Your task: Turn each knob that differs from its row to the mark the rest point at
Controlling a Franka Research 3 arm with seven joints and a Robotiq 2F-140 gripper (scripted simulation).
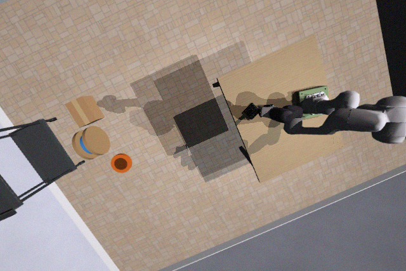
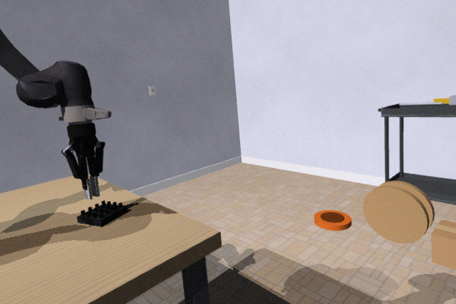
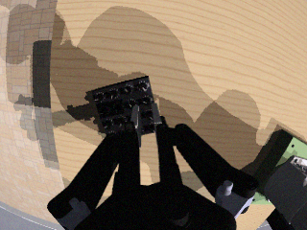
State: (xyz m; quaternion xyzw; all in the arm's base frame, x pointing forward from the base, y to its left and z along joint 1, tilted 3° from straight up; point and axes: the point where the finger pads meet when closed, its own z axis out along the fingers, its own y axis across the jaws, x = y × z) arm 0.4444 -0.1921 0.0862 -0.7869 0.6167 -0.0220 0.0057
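My gripper (image 2: pixel 90 193) nearly closed, gripping nothing, hovers above knob box (image 2: pixel 102 213), box on tabletop (image 2: pixel 147 241).

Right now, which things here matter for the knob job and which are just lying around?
For the job:
- knob box on the table
- gripper, nearly shut, holding nothing, above the box

Just lying about:
- orange ring
- round wooden spool
- cardboard box
- dark cart
- green plate under the arm
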